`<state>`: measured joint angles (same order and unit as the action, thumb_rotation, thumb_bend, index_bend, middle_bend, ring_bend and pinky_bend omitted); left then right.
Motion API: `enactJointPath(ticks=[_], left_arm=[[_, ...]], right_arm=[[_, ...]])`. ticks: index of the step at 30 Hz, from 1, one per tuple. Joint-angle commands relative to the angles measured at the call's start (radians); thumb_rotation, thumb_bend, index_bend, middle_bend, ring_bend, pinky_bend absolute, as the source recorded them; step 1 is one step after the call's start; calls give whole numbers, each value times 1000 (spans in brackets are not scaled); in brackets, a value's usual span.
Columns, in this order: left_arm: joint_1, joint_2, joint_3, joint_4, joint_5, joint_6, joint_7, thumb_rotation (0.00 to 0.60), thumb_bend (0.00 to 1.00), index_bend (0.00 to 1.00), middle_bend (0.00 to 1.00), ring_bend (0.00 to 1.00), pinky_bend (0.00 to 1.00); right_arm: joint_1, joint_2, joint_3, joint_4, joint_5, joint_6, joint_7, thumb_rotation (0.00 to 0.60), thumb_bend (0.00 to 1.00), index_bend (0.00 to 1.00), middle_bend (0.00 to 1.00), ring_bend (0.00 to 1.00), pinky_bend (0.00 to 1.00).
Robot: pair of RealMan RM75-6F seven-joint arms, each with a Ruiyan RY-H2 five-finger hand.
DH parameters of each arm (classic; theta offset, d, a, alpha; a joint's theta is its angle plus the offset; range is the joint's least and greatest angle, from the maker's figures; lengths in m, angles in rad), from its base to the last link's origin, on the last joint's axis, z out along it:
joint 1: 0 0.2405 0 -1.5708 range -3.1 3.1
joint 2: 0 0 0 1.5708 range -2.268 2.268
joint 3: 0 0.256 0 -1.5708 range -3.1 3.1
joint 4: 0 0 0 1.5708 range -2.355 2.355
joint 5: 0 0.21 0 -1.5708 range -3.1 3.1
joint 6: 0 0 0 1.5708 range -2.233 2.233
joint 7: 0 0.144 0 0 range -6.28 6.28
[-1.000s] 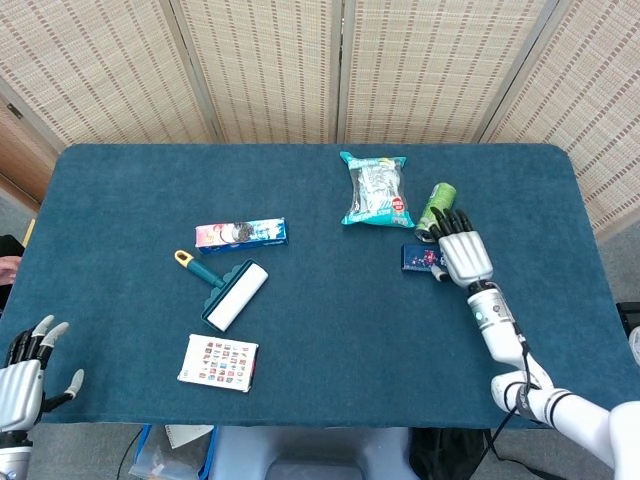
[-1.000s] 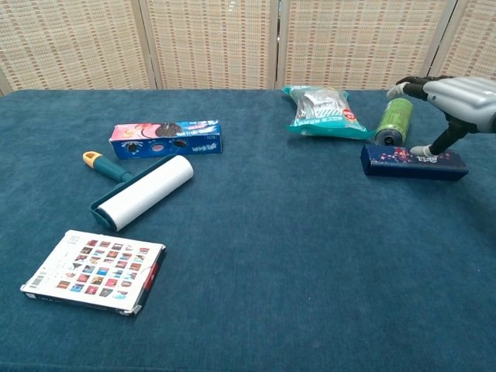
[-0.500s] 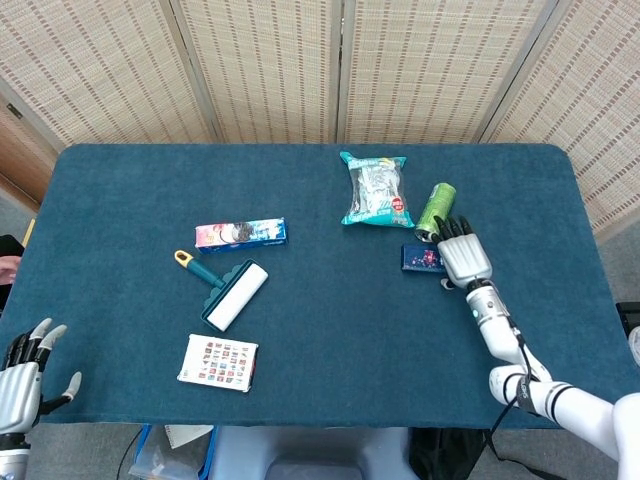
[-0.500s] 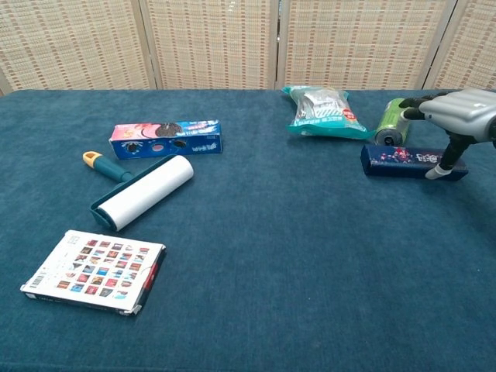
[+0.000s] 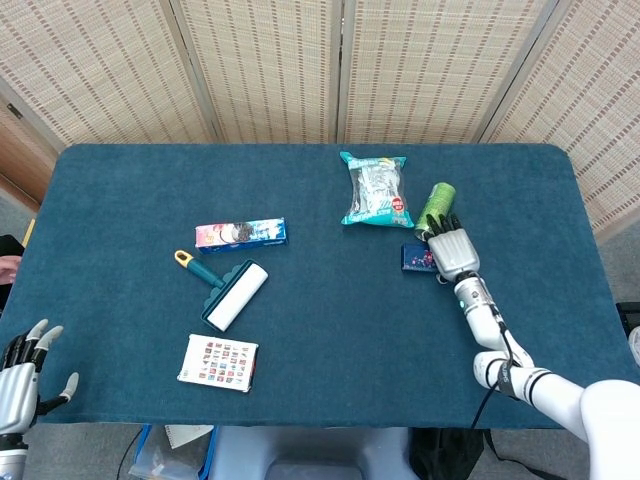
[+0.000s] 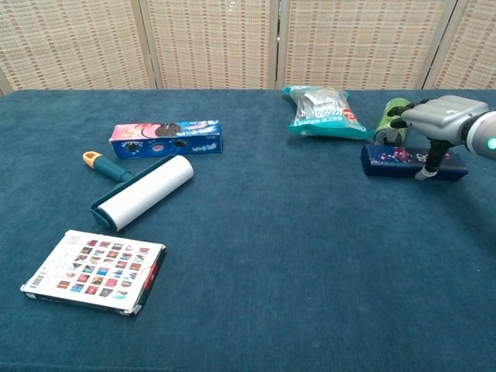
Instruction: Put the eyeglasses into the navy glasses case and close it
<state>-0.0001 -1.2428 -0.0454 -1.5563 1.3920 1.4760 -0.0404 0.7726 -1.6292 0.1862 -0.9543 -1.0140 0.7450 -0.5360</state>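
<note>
The navy glasses case [image 5: 417,258] [image 6: 394,160] lies closed on the blue table, just in front of a green can [image 5: 436,204] [image 6: 392,116]. My right hand [image 5: 451,251] [image 6: 439,121] arches over the case's right half. Its thumb points down along the near face and its fingers reach past the far edge. The case still rests flat on the cloth, and the fingers are apart. My left hand [image 5: 20,372] hangs off the table's front left corner, fingers spread, holding nothing. No eyeglasses show in either view.
A teal snack bag [image 5: 375,188] [image 6: 324,111] lies left of the can. A cookie box [image 5: 240,235] [image 6: 165,139], a lint roller [image 5: 228,290] [image 6: 139,190] and a card pack [image 5: 218,362] [image 6: 93,270] occupy the left half.
My right hand has slid left and slightly down over the case, with the thumb now at its near face. The case has not moved. My left hand has barely moved.
</note>
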Motion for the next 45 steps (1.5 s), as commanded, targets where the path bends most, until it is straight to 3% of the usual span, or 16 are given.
enactJointPath(ticks=[1,11,21,28,37,39,42,43,45], left_arm=[[0,0,-1,2,-1,0,-2,600,331,141,52,63,0],[-3,-5,0,10,-2,-9,-5,600,331,140,52,63,0],[-1,-7,1,14,-3,-10,-9,600,331,140,52,63,0],[-2,-8,0,17,-2,-10,-12,600,331,140,53,63,0],[4,-9,2,21,-4,-7,-19,600,331,139,53,63,0],[5,-9,2,22,-4,-5,-21,600,331,139,53,63,0],[9,-8,1,25,-7,-2,-25,600,331,138,53,63,0],[9,-8,1,27,-8,-2,-26,600,331,138,53,63,0],[8,-7,1,28,-7,-4,-26,600,331,138,53,63,0]], right_arm=[[2,-4,-4,4,-1,0,1,600,159,251,18,0,0],[2,-20,-18,29,0,0,9,600,186,285,18,0,0],[-15,-31,-35,34,-91,53,112,600,312,523,119,0,0],[-31,1,-59,-73,-196,125,181,600,327,548,141,0,0],[-12,6,-62,-211,-243,150,135,600,327,548,140,0,0],[-7,3,-58,-225,-229,139,116,600,312,493,117,0,0],[-4,13,-55,-265,-209,129,91,600,224,123,29,0,0],[-6,21,-54,-285,-207,136,85,600,204,46,12,0,0],[-16,39,-52,-322,-209,157,85,600,195,7,2,0,0]])
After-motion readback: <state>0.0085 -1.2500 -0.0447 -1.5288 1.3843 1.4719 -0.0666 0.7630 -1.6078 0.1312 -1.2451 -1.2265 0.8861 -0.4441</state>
